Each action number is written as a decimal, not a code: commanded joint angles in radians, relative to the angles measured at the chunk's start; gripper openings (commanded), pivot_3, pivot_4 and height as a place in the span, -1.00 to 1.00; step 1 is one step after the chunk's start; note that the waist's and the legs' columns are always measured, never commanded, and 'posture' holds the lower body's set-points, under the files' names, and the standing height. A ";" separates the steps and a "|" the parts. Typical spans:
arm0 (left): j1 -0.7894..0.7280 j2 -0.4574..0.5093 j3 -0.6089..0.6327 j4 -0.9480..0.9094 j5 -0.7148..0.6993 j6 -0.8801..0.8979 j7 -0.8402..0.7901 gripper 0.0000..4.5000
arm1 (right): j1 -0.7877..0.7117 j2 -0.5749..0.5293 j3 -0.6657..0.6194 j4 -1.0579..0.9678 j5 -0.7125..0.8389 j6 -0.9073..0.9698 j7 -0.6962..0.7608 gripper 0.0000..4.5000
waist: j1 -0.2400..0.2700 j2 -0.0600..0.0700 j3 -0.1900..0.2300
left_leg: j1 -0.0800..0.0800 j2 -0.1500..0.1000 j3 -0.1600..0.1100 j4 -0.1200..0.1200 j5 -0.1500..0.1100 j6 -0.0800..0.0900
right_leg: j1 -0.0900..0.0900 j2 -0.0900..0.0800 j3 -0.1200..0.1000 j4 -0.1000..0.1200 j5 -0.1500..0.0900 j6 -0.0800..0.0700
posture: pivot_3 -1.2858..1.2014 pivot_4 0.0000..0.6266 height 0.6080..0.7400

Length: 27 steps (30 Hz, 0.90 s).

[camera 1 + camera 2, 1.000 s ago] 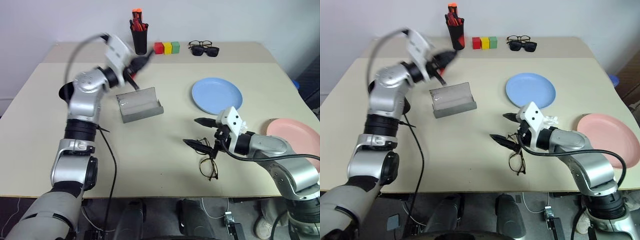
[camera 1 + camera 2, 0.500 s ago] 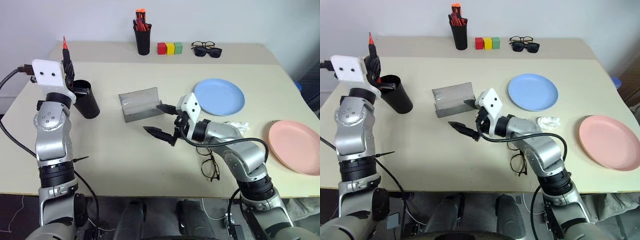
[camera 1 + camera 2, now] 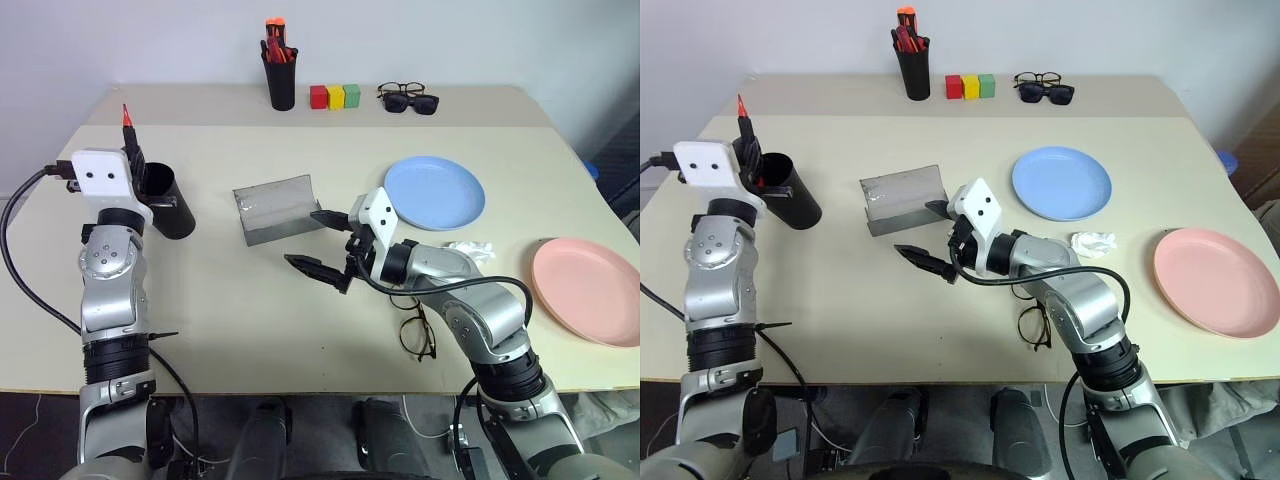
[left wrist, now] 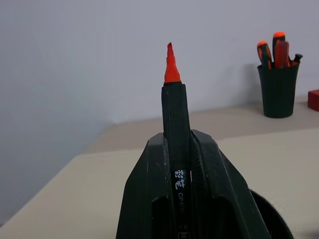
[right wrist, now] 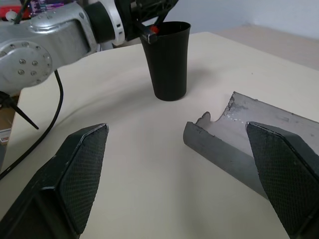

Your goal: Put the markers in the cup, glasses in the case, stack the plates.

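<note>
While our left gripper (image 4: pixel 178 164) pinches the black marker (image 4: pixel 174 119) upright over the cup (image 3: pixel 168 201), our right gripper (image 3: pixel 322 243) hangs wide open near the case (image 3: pixel 277 206).

Premises are presenting as a test lab. A beige table (image 3: pixel 300 330) is standing against a blank white wall (image 3: pixel 450 40). Cables (image 3: pixel 20 270) are trailing off it.
</note>
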State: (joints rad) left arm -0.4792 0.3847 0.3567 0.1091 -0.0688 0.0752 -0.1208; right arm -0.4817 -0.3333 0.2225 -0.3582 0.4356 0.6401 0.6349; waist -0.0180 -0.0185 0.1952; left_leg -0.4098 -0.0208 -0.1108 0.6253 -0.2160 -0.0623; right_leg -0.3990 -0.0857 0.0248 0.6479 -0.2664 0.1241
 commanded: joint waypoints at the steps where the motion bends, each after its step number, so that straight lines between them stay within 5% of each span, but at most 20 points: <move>1: -0.039 0.021 0.002 0.004 -0.022 -0.037 -0.006 -0.99 | -0.002 0.005 -0.010 -0.042 0.010 -0.013 0.006 1.00 | 0.000 0.000 0.000 | 0.000 0.000 0.000 0.000 0.000 0.000 | 0.000 0.000 0.000 0.000 0.000 0.000 | 0.03 -0.52 1.00; 6: -0.050 0.028 -0.011 0.027 -0.027 -0.053 -0.021 -0.99 | -0.005 0.004 -0.011 -0.038 0.008 -0.018 0.008 1.00 | 0.000 0.000 0.000 | 0.000 0.000 0.000 0.000 0.000 0.000 | 0.000 0.000 0.000 0.000 0.000 0.000 | 0.03 -0.52 1.00; 15: -0.037 0.020 -0.012 0.013 -0.034 -0.059 -0.001 0.99 | -0.009 0.002 -0.010 -0.035 0.008 -0.019 0.017 1.00 | 0.000 0.000 0.000 | 0.000 0.000 0.000 0.000 0.000 0.000 | 0.000 0.000 0.000 0.000 0.000 0.000 | 0.03 -0.52 1.00; 21: -0.053 0.011 -0.034 -0.110 -0.112 -0.058 -0.064 0.99 | -0.014 -0.005 -0.014 -0.035 0.006 -0.018 0.025 1.00 | 0.000 0.000 0.000 | 0.000 0.000 0.000 0.000 0.000 0.000 | 0.000 0.000 0.000 0.000 0.000 0.000 | 0.03 -0.52 1.00; 27: -0.053 0.177 -0.290 -0.296 -0.281 0.335 -0.467 0.99 | -0.027 -0.110 -0.086 -0.020 0.027 -0.015 0.101 1.00 | 0.002 0.000 0.000 | 0.000 0.000 0.000 -0.001 0.000 0.000 | 0.001 0.000 0.000 -0.001 0.000 0.000 | 0.03 -0.52 1.00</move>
State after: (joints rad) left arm -0.5200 0.5407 0.1167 -0.1458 -0.3187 0.3259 -0.5051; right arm -0.4838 -0.4223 0.1874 -0.3583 0.4415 0.6398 0.7130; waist -0.0160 -0.0182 0.1955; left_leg -0.4099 -0.0212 -0.1100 0.6245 -0.2160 -0.0623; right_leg -0.3981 -0.0863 0.0249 0.6461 -0.2665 0.1240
